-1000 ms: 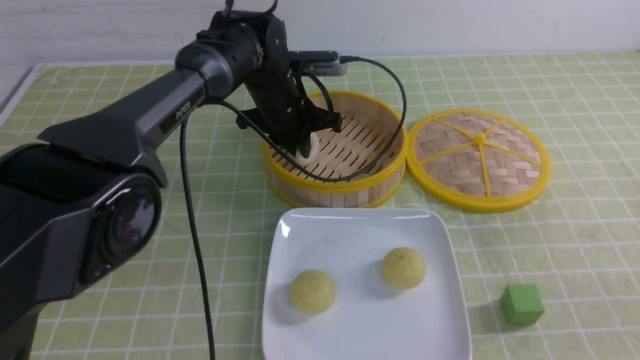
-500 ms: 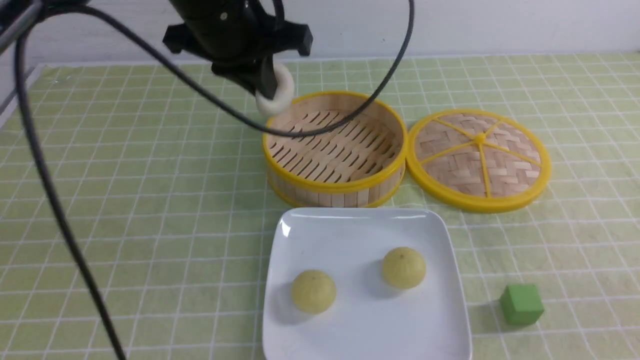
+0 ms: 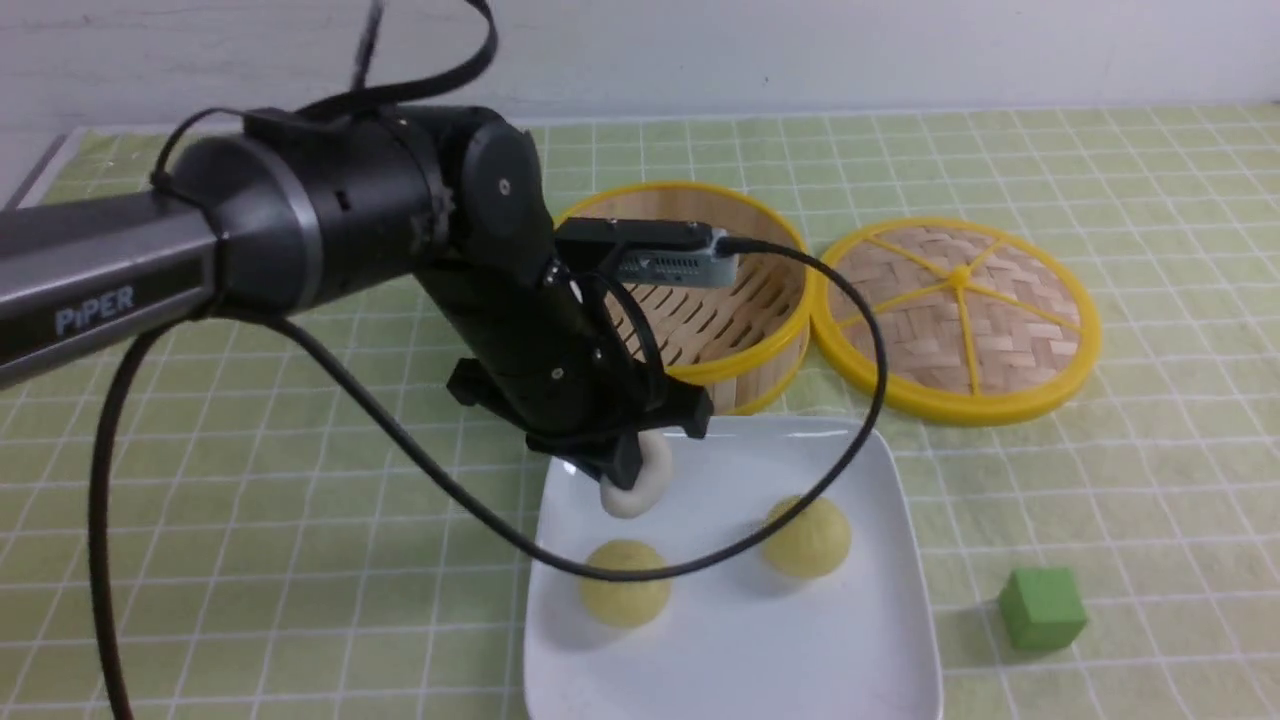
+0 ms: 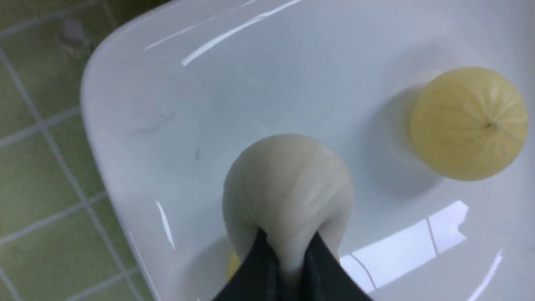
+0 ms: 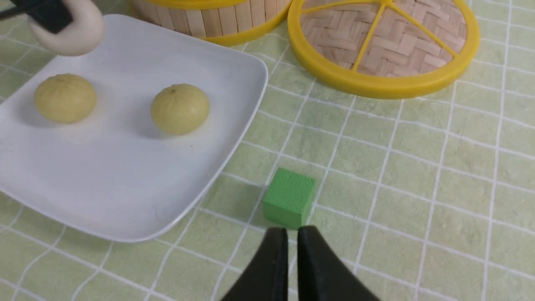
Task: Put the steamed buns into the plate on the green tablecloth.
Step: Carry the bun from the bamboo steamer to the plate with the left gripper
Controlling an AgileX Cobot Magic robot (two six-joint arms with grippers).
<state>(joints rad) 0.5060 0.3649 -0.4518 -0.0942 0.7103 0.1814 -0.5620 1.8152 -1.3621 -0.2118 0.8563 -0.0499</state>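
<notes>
My left gripper (image 3: 630, 475) is shut on the greyish off-white bun (image 3: 636, 488) and holds it just above the far left part of the white square plate (image 3: 740, 650). The left wrist view shows that bun (image 4: 288, 192) pinched between the black fingers (image 4: 259, 267) over the plate (image 4: 167, 104). Two pale yellow buns (image 3: 626, 582) (image 3: 808, 536) lie on the plate. My right gripper (image 5: 292, 236) is shut and empty, well above the green tablecloth (image 5: 418, 188), and is out of the front view.
The open bamboo steamer (image 3: 750, 330) stands just behind the plate, its woven lid (image 3: 958, 318) to the right. A green cube (image 3: 1042, 608) lies right of the plate and just ahead of my right gripper (image 5: 289, 196). A black cable (image 3: 700, 560) loops over the plate.
My left gripper has lifted the off-white bun out of the steamer, swung it up and back, then brought it forward and down over the plate. The yellow buns have not moved.
</notes>
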